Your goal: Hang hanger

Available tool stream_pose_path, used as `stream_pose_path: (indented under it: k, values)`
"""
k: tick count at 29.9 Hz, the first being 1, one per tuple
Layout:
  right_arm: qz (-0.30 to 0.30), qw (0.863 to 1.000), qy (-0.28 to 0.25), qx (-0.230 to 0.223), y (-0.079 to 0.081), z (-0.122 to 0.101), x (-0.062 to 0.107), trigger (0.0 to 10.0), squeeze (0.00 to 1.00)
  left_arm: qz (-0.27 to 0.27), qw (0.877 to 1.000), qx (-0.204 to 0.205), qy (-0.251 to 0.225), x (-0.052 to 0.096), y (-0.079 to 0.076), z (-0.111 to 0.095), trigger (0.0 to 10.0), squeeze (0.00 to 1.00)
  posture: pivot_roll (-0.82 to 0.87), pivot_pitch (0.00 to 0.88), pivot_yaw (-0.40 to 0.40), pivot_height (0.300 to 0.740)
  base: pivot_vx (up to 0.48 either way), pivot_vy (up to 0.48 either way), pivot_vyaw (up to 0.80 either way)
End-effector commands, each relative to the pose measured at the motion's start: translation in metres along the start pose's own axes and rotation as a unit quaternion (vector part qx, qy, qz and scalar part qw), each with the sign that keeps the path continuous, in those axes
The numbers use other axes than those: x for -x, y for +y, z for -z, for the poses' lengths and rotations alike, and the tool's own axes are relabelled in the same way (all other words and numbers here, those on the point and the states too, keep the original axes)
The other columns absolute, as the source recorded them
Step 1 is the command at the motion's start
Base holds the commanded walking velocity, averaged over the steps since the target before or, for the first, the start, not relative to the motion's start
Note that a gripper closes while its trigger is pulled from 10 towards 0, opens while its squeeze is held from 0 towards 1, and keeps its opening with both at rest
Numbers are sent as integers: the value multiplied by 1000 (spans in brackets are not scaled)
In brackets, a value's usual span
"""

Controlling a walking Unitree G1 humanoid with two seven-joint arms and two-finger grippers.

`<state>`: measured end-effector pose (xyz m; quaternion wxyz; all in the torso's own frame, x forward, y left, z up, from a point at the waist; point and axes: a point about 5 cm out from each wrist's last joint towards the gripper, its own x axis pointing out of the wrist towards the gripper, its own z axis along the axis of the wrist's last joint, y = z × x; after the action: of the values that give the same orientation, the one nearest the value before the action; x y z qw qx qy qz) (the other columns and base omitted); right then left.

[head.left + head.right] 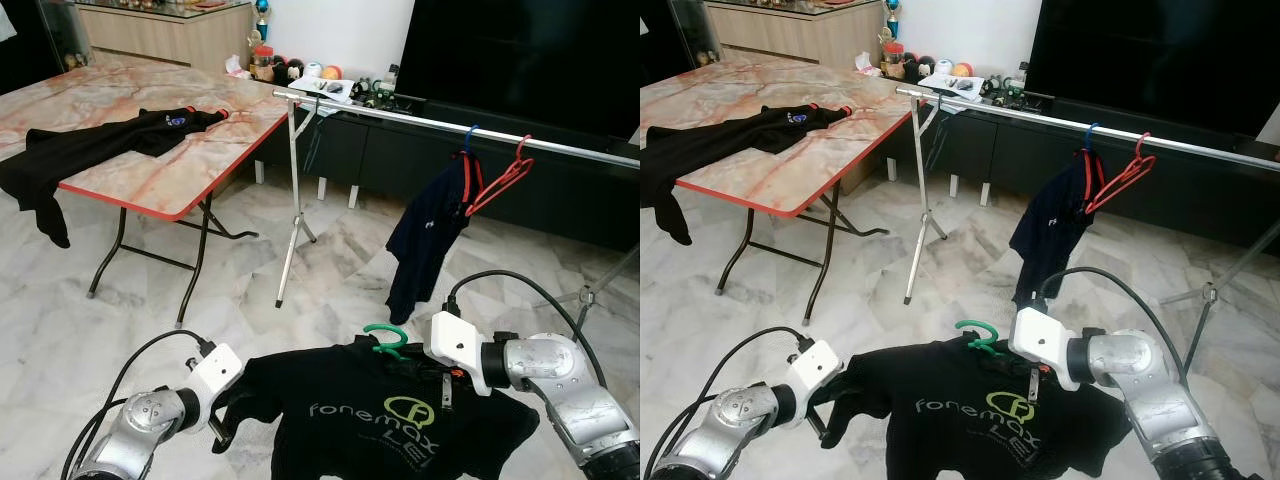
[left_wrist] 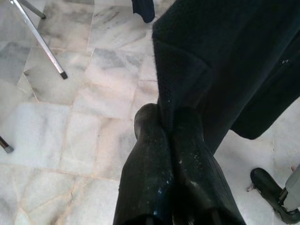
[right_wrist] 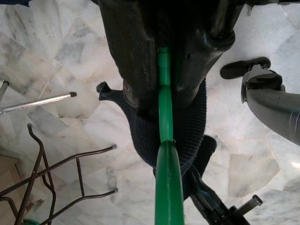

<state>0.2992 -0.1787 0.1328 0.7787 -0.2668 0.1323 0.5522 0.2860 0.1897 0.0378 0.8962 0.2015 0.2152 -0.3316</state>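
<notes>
**Green hanger with black T-shirt, carried toward the clothes rail**

The black T-shirt (image 1: 375, 420), printed with pale lettering, hangs on a green hanger (image 1: 385, 340) low in the head views, at about 6 o'clock, held up between both arms. The right hand (image 3: 164, 89) is closed on the hanger's thin green bar, its two black fingers pressing from either side with knit fabric bunched around them. The left hand (image 2: 168, 140) has its fingers (image 2: 190, 140) drawn together, pinching the edge of the shirt's sleeve.

Handling, as judged: the hanger looks like smooth, rigid plastic, light but apt to swivel or slip in a narrow grip; the bar near the neck is the sound place to hold, leaving the curved hook free. The shirt is soft, limp cloth, light, prone to sag and swing, hence the second hold at the sleeve.

The metal rail (image 1: 430, 122), a slim silver tube on a splayed tripod leg, crosses from 12 toward 2 o'clock. It already carries a dark navy garment (image 1: 425, 240) and a red hanger (image 1: 500, 180). At 10 o'clock stands a marble-patterned counter (image 1: 120, 170) with a red edge, bearing another black garment (image 1: 90, 145). The floor is glossy marble tile.
</notes>
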Motion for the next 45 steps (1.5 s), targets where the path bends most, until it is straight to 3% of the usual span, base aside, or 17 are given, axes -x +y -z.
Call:
stream_pose_path:
  k: [1, 10, 13, 14, 15, 16, 19, 22, 28, 31, 32, 35, 40, 43, 45]
  values:
    - [23, 999, -15, 17, -9, -11, 6, 10000, 0, -1, 1000, -1, -4, -1, 1, -2, 0, 0, 119, 24, -60, 740, 0, 0, 0]
    - [25, 999, -17, 20, -10, -12, 4, 10000, 0, -12, 1000, 2, -5, -2, 2, -1, 0, 0, 120, 27, -64, 740, 0, 0, 0]
    - [43, 998, -26, 23, -14, -16, 5, 10000, 0, -25, 999, -6, 32, -1, 3, 10, 0, 0, 121, 26, -63, 740, 0, 0, 0]
    - [53, 998, -28, 23, -17, -17, 5, 10000, 0, -30, 998, -20, 61, 0, 4, 17, 0, 0, 120, 26, -63, 740, 0, 0, 0]
    - [89, 995, -29, 22, -25, -19, 6, 10000, 0, -39, 989, -55, 135, 6, 4, 39, 0, 0, 119, 26, -63, 740, 0, 0, 0]
    - [101, 994, -29, 22, -28, -19, 7, 10000, 0, -41, 985, -65, 156, 8, 4, 46, 0, 0, 119, 26, -63, 740, 0, 0, 0]
    - [161, 986, -26, 16, -43, -20, 11, 10000, 0, -39, 983, -41, 174, 13, -1, 59, 0, 0, 117, 29, -63, 740, 0, 0, 0]
    - [204, 978, -31, 10, -53, -23, 15, 10000, 0, -15, 977, -48, 205, 18, -8, 70, 0, 0, 124, 31, -65, 740, 0, 0, 0]
    - [271, 962, -37, -2, -69, -27, 18, 10000, 0, 107, 962, -54, 247, 23, -35, 85, 0, 0, 124, 30, -67, 740, 0, 0, 0]
    - [306, 951, -42, -14, -76, -27, 21, 10000, 0, 172, 941, -70, 281, 30, -45, 94, 0, 0, 127, 30, -68, 740, 0, 0, 0]
    - [333, 942, -44, -19, -82, -28, 24, 10000, 0, 217, 926, -74, 300, 36, -52, 99, 0, 0, 127, 30, -68, 740, 0, 0, 0]
    - [364, 931, -18, -16, -88, -24, 27, 10000, 0, 240, 919, -68, 305, 38, -56, 99, 0, 0, 124, 29, -69, 740, 0, 0, 0]
    - [370, 929, 16, -5, -88, -16, 23, 10000, 0, 245, 919, -62, 301, 38, -56, 96, 0, 0, 126, 29, -71, 740, 0, 0, 0]
    - [387, 921, -18, -24, -88, -21, 17, 10000, 0, 259, 916, -53, 301, 39, -58, 95, 0, 0, 126, 29, -71, 740, 0, 0, 0]
    - [393, 917, -47, -57, -88, -24, 14, 10000, 0, 246, 923, -51, 291, 38, -57, 94, 0, 0, 132, 29, -70, 740, 0, 0, 0]
